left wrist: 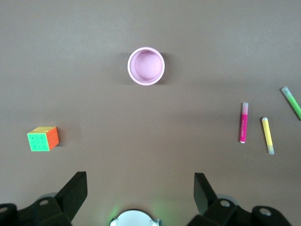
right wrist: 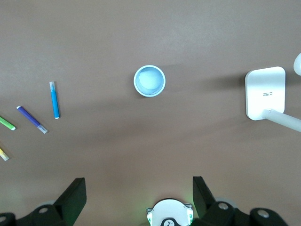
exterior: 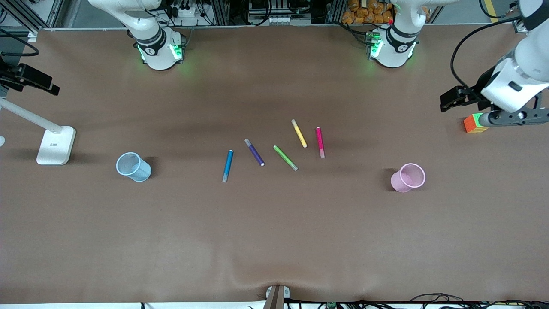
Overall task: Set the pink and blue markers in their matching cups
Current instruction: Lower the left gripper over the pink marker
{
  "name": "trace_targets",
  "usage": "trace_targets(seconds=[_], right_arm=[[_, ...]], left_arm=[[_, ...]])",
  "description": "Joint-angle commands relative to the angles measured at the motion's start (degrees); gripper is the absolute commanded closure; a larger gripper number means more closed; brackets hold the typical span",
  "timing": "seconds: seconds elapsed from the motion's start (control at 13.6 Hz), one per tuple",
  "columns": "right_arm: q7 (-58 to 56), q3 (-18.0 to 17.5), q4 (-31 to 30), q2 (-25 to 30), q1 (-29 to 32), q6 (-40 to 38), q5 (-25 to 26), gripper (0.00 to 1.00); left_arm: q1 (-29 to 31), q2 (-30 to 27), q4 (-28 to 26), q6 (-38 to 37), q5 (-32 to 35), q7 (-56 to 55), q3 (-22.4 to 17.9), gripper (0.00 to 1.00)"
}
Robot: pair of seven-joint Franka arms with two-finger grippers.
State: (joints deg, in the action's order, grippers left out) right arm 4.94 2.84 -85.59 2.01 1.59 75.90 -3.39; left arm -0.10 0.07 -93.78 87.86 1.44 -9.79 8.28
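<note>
Pink cup [exterior: 408,177] and blue cup [exterior: 133,167] stand nearest the front camera, both upright and open-mouthed on the brown counter [exterior: 274,240]. Pink cup toward the left arm's end, blue cup toward the right arm's end, well apart.

Between them, five markers lying flat in a loose row. Blue marker [exterior: 227,165]: long axis runs almost straight toward the front camera, greyish cap at the nearer end; it is the marker closest to the blue cup. Then purple marker [exterior: 254,152], green marker [exterior: 285,158] and yellow marker [exterior: 299,133], all slanted. Pink marker [exterior: 320,142]: long axis also near-to-far, pale cap at the nearer end; closest of the row to the pink cup. None of the markers touch.

A white lamp base [exterior: 56,145] sits beside the blue cup, at the right arm's end. A coloured puzzle cube [exterior: 473,123] sits at the left arm's end.

Left tool [left wrist: 140,190]: raised over the counter near the cube, fingers spread wide, holding nothing. Right tool [right wrist: 139,194]: raised over the counter near the blue cup, fingers spread wide, empty.
</note>
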Motion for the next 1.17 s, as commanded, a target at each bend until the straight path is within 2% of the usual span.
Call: trace_targets(seconds=[0.0, 0.29, 0.73, 1.1], right_arm=[[0.68, -0.47, 0.6, -0.25, 0.43, -0.57, 0.49, 0.0], [0.68, -0.47, 0.6, -0.25, 0.43, -0.57, 0.49, 0.0], [0.77, -0.47, 0.68, -0.25, 0.25, -0.57, 0.31, 0.0], [0.68, -0.47, 0.69, -0.25, 0.34, -0.49, 0.22, 0.0]], left_arm=[[-0.69, 3.6, -0.17, 1.96, -0.38, -2.77, 1.56, 0.0], [-2.0, 10.9, 0.27, 7.93, -2.49, -4.01, 4.02, 0.0], [-10.08, 19.08, 0.8, 14.35, -2.32, -13.31, 4.03, 0.0], [-13.43, 24.01, 0.1, 18.22, -2.23, -17.46, 4.11, 0.0]])
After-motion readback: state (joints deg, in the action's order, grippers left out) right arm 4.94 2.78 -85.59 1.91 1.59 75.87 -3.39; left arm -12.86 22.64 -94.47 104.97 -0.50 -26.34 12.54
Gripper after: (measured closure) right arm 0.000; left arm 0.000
